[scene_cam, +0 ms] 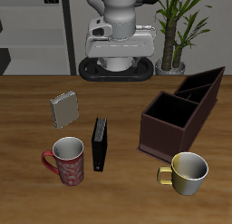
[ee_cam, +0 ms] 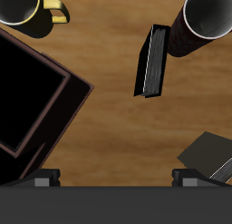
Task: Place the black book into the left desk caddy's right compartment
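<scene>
Claw raised above the table, black book standing free below it.

From the front, the thin black rectangular hardback book (scene_cam: 100, 143) stood on edge on the wooden table (scene_cam: 27, 92), with the red patterned mug (scene_cam: 66, 160) just beside it and the small grey book (scene_cam: 64, 108) a little farther back; the dark brown box-shaped desk caddy (scene_cam: 181, 112) sat apart from it, a cream and yellow mug (scene_cam: 187, 172) near the caddy's front, and the claw itself could not be made out under the white arm. In the wrist view, the gripper (ee_cam: 116, 178) showed only its two fingertips (ee_cam: 43, 178), spread wide with nothing between them; the black book (ee_cam: 152, 61) lay ahead of the claw, clear of both fingers, the caddy (ee_cam: 36, 101) close to one finger, the grey book (ee_cam: 210, 155) by the other.
</scene>
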Controlling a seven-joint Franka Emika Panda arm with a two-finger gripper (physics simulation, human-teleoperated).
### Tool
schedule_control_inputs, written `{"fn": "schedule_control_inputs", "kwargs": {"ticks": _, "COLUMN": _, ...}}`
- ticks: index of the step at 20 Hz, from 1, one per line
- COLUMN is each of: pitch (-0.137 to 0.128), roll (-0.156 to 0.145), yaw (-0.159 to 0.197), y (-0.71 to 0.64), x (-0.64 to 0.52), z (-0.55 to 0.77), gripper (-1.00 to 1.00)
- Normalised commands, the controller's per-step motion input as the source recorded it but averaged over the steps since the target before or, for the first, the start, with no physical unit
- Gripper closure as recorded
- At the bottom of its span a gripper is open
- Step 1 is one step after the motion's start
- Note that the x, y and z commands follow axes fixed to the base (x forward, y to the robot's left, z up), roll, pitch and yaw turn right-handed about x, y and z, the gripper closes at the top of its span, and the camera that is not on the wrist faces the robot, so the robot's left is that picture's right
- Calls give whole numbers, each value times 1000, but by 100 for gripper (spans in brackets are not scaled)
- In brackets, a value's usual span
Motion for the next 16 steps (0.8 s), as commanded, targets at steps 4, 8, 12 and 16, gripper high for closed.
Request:
{"fn": "schedule_control_inputs", "kwargs": {"ticks": 4, "pitch": -56, "roll": -13, "yaw": 28, "y": -173, "x": 181, "z": 126, "gripper": -100}}
{"fn": "schedule_control_inputs", "kwargs": {"ticks": 8, "pitch": -29, "roll": -29, "yaw": 30, "y": -276, "x": 262, "z": 58, "gripper": -100}}
{"fn": "schedule_control_inputs", "kwargs": {"ticks": 12, "pitch": -2, "roll": -59, "yaw": -46, "y": -307, "x": 258, "z": 21, "gripper": -100}}
{"fn": "schedule_control_inputs", "kwargs": {"ticks": 16, "pitch": -64, "roll": 33, "yaw": 79, "y": -34, "x": 212, "z": -14, "gripper": -100}}
